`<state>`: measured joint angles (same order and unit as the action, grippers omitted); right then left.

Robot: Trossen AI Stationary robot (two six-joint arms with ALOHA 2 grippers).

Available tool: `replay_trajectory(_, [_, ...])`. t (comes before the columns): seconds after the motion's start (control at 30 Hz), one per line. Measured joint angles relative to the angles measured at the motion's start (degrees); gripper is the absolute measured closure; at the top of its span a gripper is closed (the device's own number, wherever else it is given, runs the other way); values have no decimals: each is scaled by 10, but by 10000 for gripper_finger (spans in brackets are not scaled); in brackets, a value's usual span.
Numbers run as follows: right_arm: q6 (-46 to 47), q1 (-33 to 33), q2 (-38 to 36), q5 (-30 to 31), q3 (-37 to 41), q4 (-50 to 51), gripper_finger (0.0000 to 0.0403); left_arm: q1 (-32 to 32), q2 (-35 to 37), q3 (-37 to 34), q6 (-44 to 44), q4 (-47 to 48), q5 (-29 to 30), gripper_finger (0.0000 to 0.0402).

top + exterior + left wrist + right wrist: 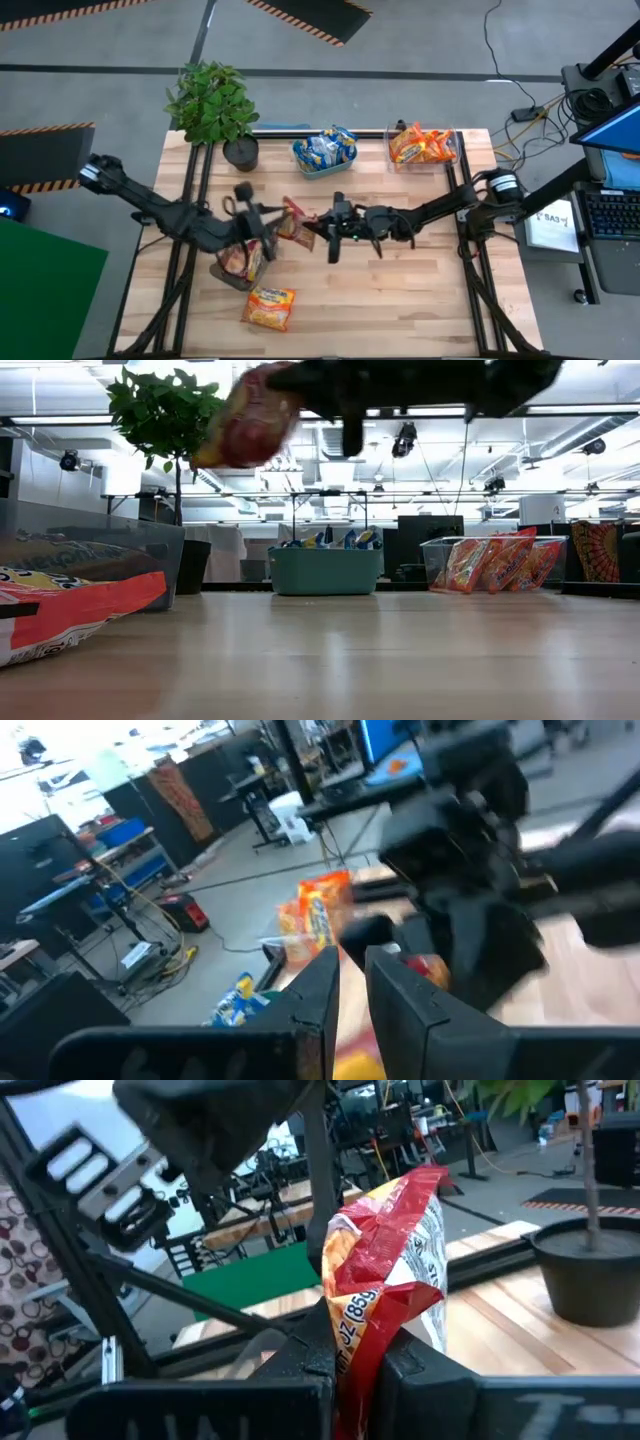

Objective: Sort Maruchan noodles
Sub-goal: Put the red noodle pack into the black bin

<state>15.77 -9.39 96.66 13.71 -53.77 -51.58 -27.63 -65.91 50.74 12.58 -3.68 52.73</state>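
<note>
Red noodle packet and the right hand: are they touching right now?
Touching. The right wrist view shows the red noodle packet pinched between the right hand's two dark fingers, standing up out of them. The high view shows it lifted above the table.

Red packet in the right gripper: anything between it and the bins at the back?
Nothing visible. The right gripper holds the red packet lifted off the table; the bare table runs from there to the teal tray and clear bin. The left gripper sits beside it, away from that path.

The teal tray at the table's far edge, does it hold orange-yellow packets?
No, the teal tray holds blue-and-white packets.
</note>
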Motion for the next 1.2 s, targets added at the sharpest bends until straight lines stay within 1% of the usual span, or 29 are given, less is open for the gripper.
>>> replay_trajectory(0.13, [5,0,46,4,-58,1,392,-1,46,-33,-16,-16,19,364])
replay_trajectory(0.3, [35,0,112,18,-130,3,392,-1,85,-73,1,-38,78,364])
replay_trajectory(0.37, [44,0,138,18,-156,3,392,-1,100,-79,0,-40,89,364])
replay_trajectory(0.63, [81,-1,237,6,-266,3,392,-4,120,-91,1,-40,88,364])
replay_trajectory(0.77, [91,-2,273,-19,-309,4,392,-4,119,-94,5,-38,88,364])
replay_trajectory(0.83, [102,-2,286,-32,-326,6,392,-4,119,-94,6,-38,88,364])
replay_trajectory(1.1, [129,-2,341,-39,-377,7,391,-13,125,-94,5,-14,88,364])
replay_trajectory(1.2, [136,-2,360,-58,-396,2,391,-21,129,-94,5,-13,88,364])
